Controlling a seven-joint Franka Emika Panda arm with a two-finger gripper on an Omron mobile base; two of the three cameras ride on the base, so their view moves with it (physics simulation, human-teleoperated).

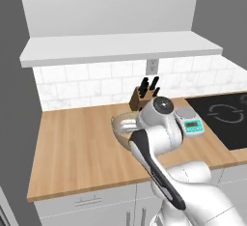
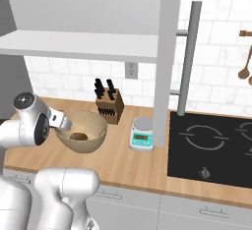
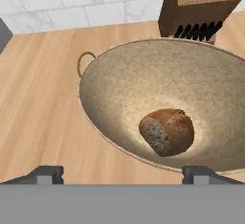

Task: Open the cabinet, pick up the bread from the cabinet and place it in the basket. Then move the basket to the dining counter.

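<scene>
The bread [image 3: 167, 131] lies in the basket [image 3: 115, 89], which stands on the worktop [image 1: 77, 148]. The knife block [image 2: 109, 104] stands just behind the basket, against the wall. The scale [image 2: 142, 133] sits right of the basket, between it and the cooktop [image 2: 211, 145].

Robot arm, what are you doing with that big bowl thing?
The robot's gripper is open, just above the near rim of the basket. The bread already lies in the bottom of the basket, and nothing is held. The basket sits on the wooden worktop beside the knife block and a small kitchen scale. The cabinet door stands open. The basket has not yet gone to the dining counter.
</scene>
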